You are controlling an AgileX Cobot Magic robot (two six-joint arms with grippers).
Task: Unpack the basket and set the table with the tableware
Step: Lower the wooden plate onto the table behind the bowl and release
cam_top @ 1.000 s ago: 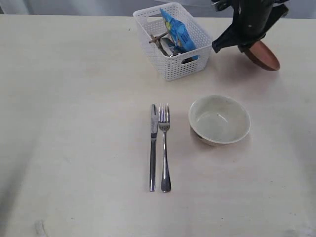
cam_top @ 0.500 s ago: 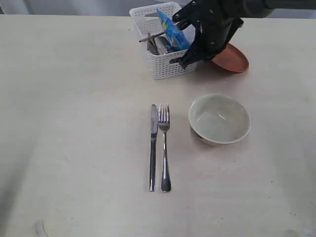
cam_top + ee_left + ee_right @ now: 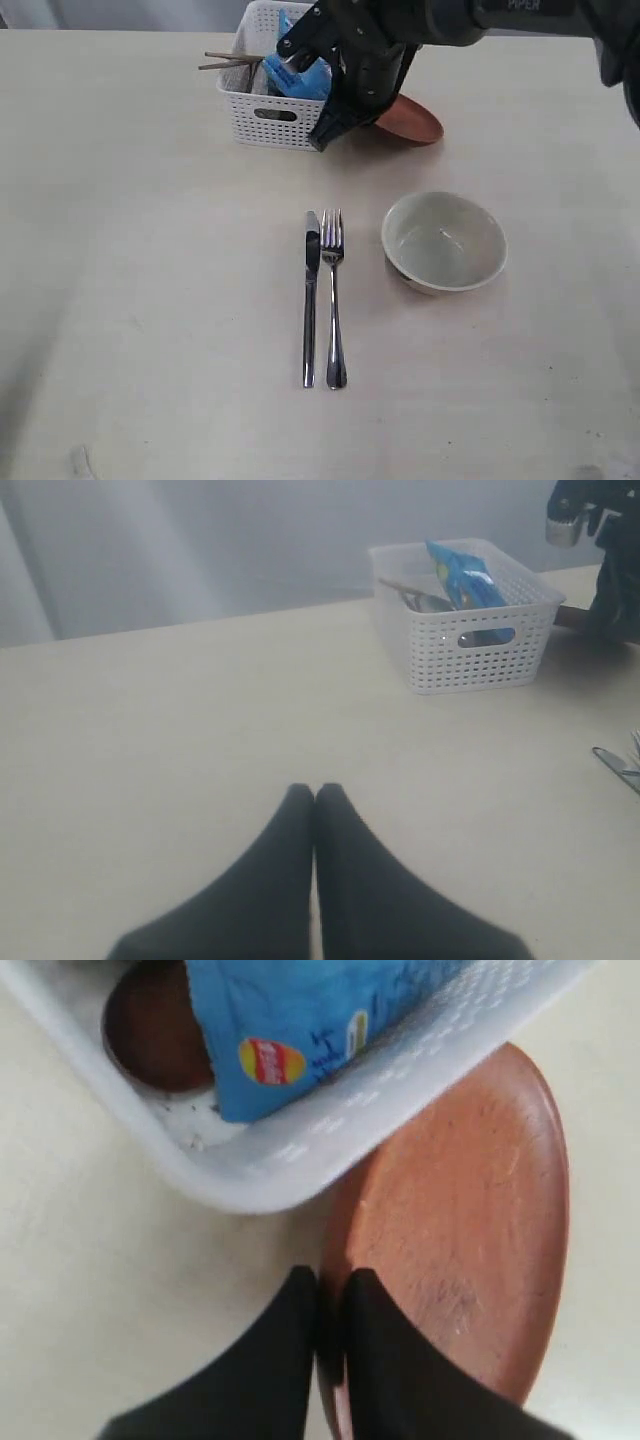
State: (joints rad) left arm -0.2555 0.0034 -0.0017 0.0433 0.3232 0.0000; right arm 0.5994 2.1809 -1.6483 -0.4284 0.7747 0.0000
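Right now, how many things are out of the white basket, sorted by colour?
Shiny steel: 2, the knife and the fork
Pale greenish-white: 1, the bowl
Reddish-brown: 1, the plate
Total: 4

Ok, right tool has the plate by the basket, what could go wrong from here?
The right tool pinches only the rim of the reddish-brown plate, so it could slip or swing.
The plate sits tight against the wall of the white basket; moving it may drag the basket.
The chopsticks overhang the basket's rim and might get knocked out.
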